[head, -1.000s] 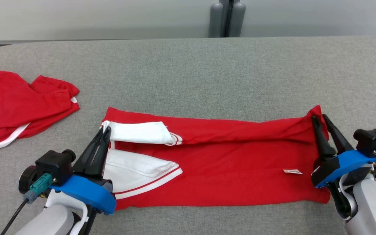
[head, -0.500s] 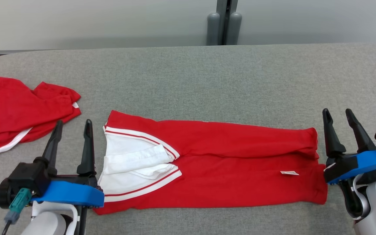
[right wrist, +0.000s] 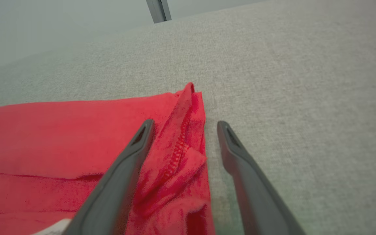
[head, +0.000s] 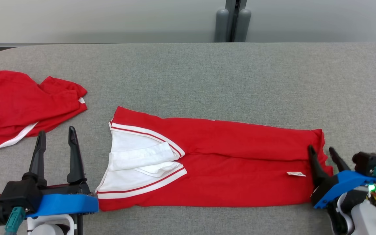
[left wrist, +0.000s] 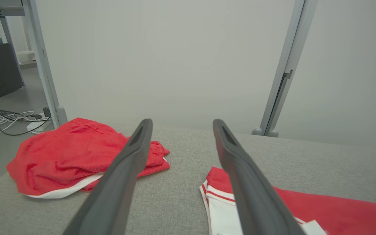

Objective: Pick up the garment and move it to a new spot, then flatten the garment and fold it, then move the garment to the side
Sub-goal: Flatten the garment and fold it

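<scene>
The garment (head: 233,163) is a red shirt with white, red-striped sleeves, lying folded into a long strip across the grey table (head: 207,75). My left gripper (head: 55,131) stands open just left of the sleeve end, apart from the cloth. In the left wrist view its fingers (left wrist: 182,122) are spread, with the garment's corner (left wrist: 321,205) at the lower right. My right gripper (head: 321,148) is open at the garment's right end. In the right wrist view its fingers (right wrist: 185,123) stand on either side of the stitched hem of the garment (right wrist: 60,130), gripping nothing.
A second red garment (head: 21,104) with white trim lies crumpled at the table's far left, also in the left wrist view (left wrist: 73,153). A grey partition post (head: 233,23) stands behind the table. Cables lie on the floor (left wrist: 8,119) beyond the left edge.
Both grippers were at the garment's two ends a second ago; they have opened and let it go. The left drew back leftward, the right came back to the right end. The camera shifted slightly.
</scene>
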`<state>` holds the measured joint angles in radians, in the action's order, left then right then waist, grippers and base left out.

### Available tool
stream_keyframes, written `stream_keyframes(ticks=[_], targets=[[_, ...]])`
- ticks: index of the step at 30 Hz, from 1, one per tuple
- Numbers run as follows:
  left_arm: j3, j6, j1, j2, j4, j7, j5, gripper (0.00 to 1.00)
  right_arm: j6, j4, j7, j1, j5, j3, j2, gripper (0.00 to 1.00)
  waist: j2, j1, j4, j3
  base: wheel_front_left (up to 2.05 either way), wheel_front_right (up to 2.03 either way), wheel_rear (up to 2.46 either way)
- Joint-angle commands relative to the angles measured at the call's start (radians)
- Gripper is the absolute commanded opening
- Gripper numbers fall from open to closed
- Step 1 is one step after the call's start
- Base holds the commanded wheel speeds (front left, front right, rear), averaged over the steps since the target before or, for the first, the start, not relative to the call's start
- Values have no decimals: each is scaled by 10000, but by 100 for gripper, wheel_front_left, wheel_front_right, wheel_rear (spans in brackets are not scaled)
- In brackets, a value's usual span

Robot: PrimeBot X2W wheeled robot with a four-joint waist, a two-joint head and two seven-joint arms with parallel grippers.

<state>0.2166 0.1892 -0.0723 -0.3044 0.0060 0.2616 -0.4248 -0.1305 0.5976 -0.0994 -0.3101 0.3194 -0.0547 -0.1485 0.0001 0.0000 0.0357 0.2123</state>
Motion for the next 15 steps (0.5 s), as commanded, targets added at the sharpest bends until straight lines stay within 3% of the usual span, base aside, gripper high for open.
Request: stream_keyframes(ticks=[1,7,8,9,10,15], targets=[[-252,-180,94,193,87,46,214,100,-4,141,69,274,-85,-7,134,100,-1,0,5,9,0,0,0],[-735,-605,240,612,257,46,778,100,-4,288,194,745,-72,84,414,100,-1,0,6,-9,0,0,0],[-882,-759,227,775,324,46,991,100,-5,221,172,876,34,163,494,44,-1,0,3,-17,0,0,0],[-882,-759,227,775,324,46,991,100,-5,221,172,876,34,163,494,44,-1,0,3,-17,0,0,0],[-1034,-858,229,863,386,46,1194,100,-5,71,27,937,133,162,550,0,-1,0,-28,-28,0,0,0],[-1340,-1067,248,1097,490,46,1480,100,-4,-267,-51,903,253,132,535,0,-1,0,-124,-83,0,0,0]])
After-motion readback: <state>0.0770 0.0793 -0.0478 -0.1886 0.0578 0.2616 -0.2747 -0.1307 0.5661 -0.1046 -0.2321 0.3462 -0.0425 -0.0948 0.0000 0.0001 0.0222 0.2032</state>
